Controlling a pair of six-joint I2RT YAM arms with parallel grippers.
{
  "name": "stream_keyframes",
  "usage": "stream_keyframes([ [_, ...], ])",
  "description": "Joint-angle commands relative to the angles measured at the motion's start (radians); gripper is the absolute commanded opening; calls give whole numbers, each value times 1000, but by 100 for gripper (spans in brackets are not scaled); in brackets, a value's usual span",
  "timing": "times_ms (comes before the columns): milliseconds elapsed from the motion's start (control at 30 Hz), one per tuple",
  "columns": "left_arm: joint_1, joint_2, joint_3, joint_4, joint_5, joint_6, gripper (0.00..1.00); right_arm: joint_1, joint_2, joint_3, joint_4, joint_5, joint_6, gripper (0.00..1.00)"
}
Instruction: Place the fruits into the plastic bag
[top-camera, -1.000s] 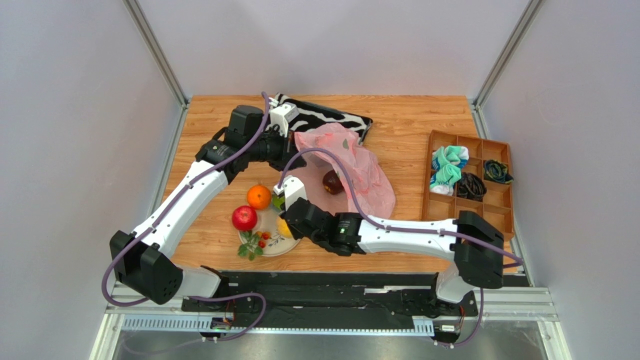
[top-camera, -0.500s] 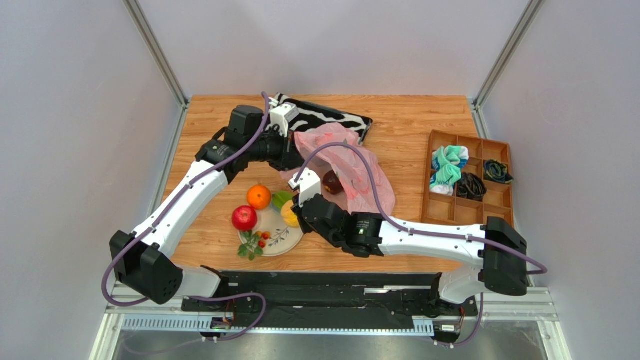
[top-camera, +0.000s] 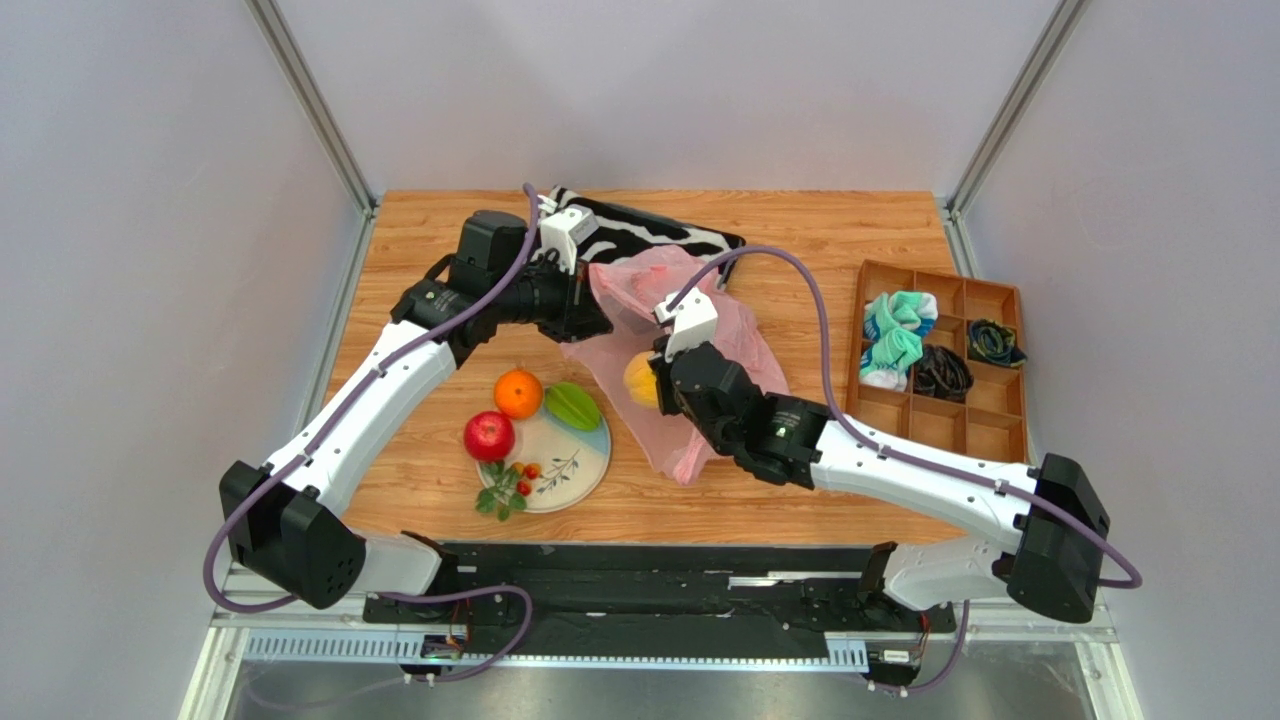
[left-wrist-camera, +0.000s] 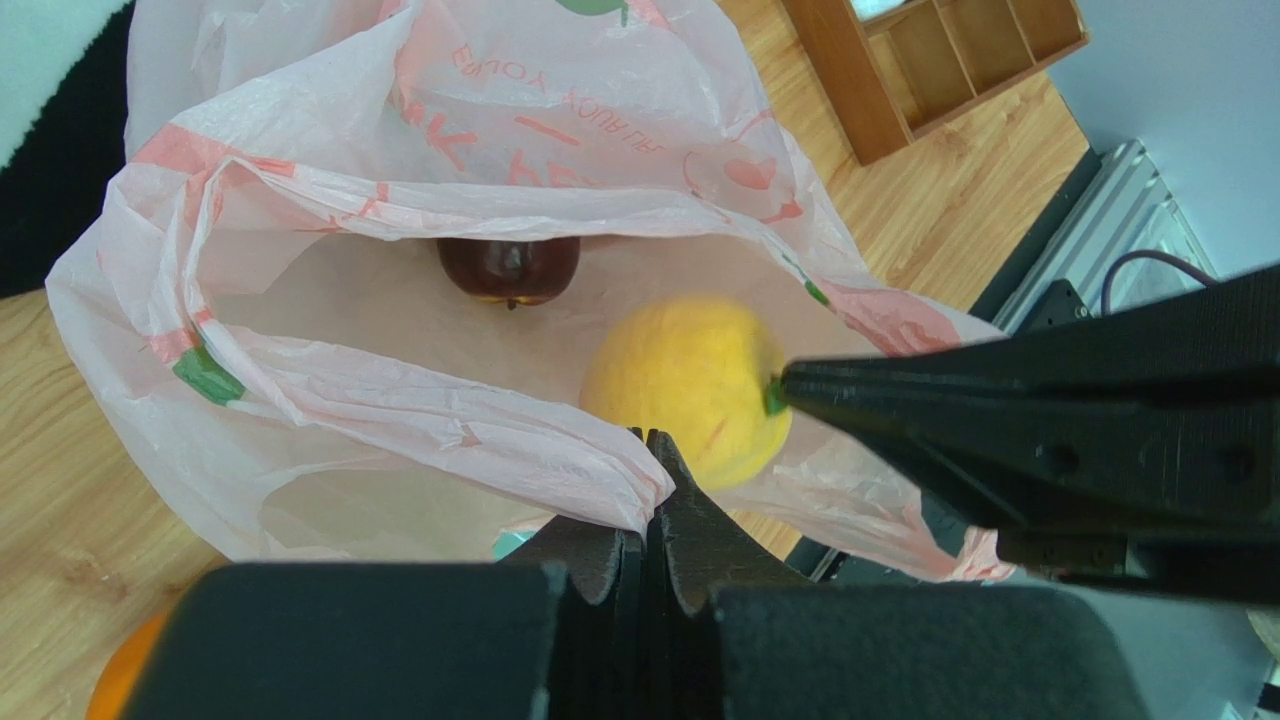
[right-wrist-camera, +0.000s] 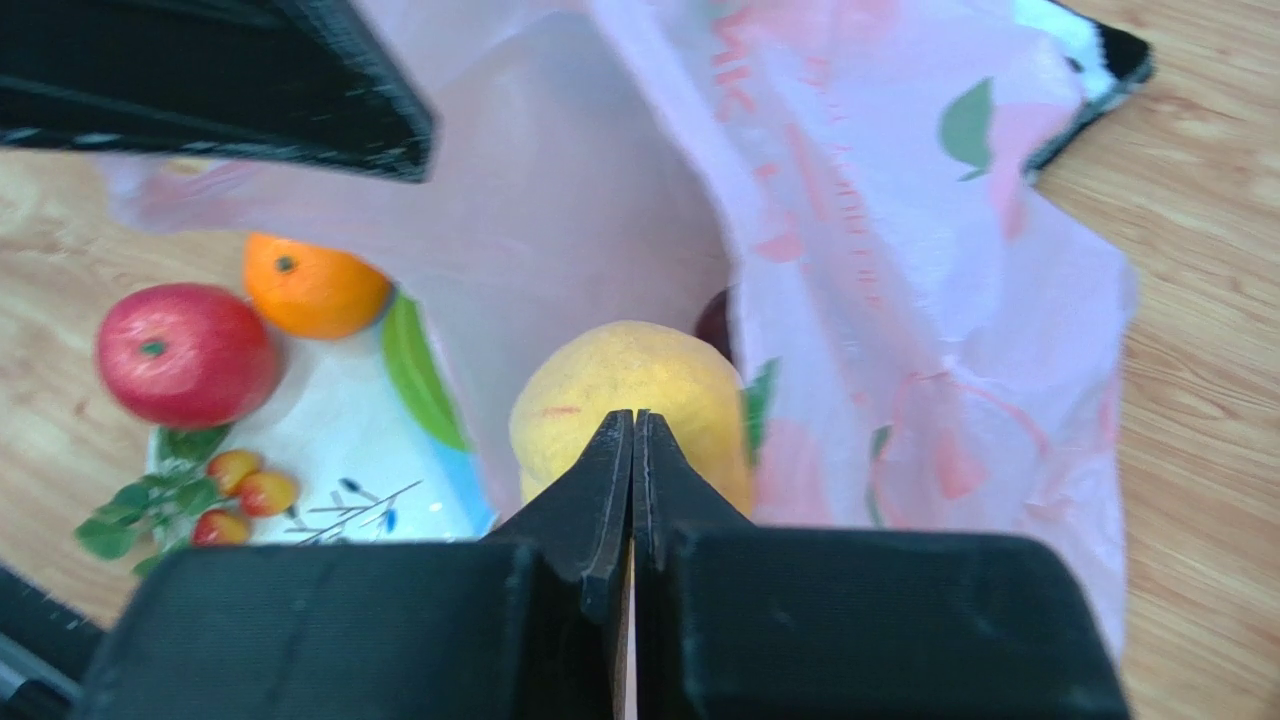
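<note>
My left gripper (top-camera: 597, 315) (left-wrist-camera: 652, 450) is shut on the near rim of the pink plastic bag (top-camera: 736, 353) (left-wrist-camera: 451, 135) and holds its mouth up. My right gripper (top-camera: 658, 383) (right-wrist-camera: 631, 428) is shut on the yellow-orange fruit (top-camera: 642, 381) (left-wrist-camera: 684, 390) (right-wrist-camera: 601, 383) by its green leaf, at the bag's mouth. A dark maroon fruit (left-wrist-camera: 508, 267) lies inside the bag. The orange (top-camera: 517, 393), red apple (top-camera: 487, 435), green ridged fruit (top-camera: 573, 405) and berry sprig (top-camera: 508, 488) sit on or by the blue-and-cream plate (top-camera: 579, 458).
A zebra-striped pouch (top-camera: 661, 240) lies behind the bag at the table's back. A wooden compartment tray (top-camera: 939, 360) with cloth and cords stands at the right. Grey walls close in the table on both sides.
My right gripper has carried the yellow-orange fruit up and right to the bag's mouth. The left gripper has kept its hold on the bag.
</note>
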Motion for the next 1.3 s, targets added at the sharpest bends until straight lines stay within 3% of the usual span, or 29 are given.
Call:
stream_keyframes([
  [0, -5, -31, 5, -3, 5, 0, 0, -37, -21, -3, -23, 85, -33, 0],
  [200, -5, -29, 5, 0, 8, -3, 0, -38, 22, 6, -75, 175, -66, 0],
  [567, -7, -31, 5, 0, 11, -3, 0, -38, 137, 8, -121, 102, 25, 0],
  [867, -7, -37, 3, 0, 11, -4, 0, -38, 275, 38, -179, 135, 66, 0],
  [1267, -7, -35, 3, 0, 11, -3, 0, -32, 366, 37, -144, 30, 128, 0],
])
